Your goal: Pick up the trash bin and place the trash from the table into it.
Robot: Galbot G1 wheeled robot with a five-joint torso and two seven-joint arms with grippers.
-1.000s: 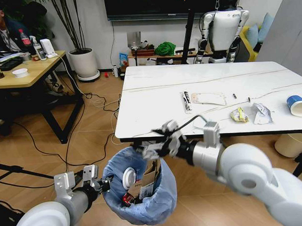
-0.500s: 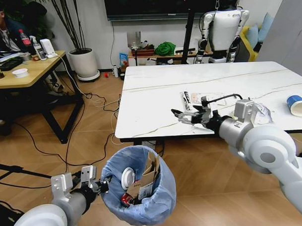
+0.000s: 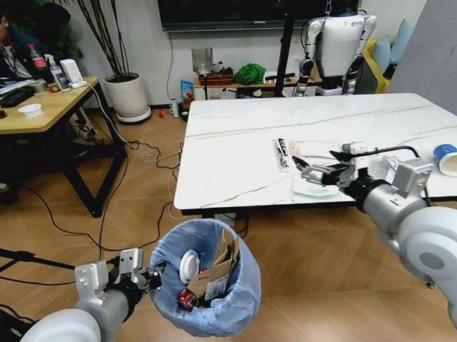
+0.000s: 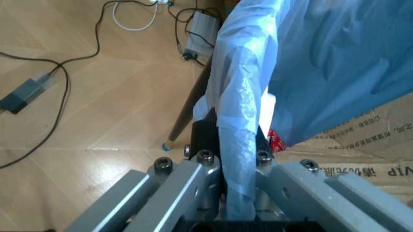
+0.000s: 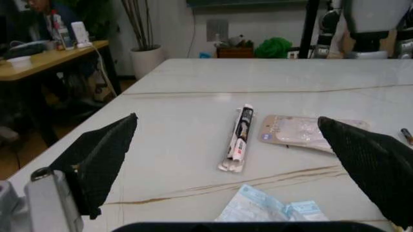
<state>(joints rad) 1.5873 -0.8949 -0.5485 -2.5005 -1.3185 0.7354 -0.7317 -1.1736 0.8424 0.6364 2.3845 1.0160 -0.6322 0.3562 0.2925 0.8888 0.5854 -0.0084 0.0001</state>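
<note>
The trash bin (image 3: 210, 292), lined with a light-blue bag, hangs just off the floor in front of the table (image 3: 236, 182). My left gripper (image 3: 146, 277) is shut on its rim; the left wrist view shows the fingers (image 4: 193, 176) pinching the blue bag (image 4: 240, 145). Cardboard (image 3: 226, 263) and other trash sit inside. My right gripper (image 3: 315, 166) is open, low over the table's near side, above a white paper (image 3: 310, 188). Its black pads (image 5: 103, 154) frame a black-and-white wrapper (image 5: 237, 137), a clear packet (image 5: 300, 130) and a light-blue paper (image 5: 264, 209). A blue-and-white cup (image 3: 451, 159) lies at the right.
A wooden desk (image 3: 42, 110) stands at the left, with cables (image 3: 138, 155) on the floor between it and the table. A potted plant (image 3: 127, 96) and another robot (image 3: 337, 43) stand behind the table. Open wooden floor surrounds the bin.
My right gripper has swung from above the bin up and right over the table, still open. The left gripper keeps holding the bin, which has stayed at about the same height.
</note>
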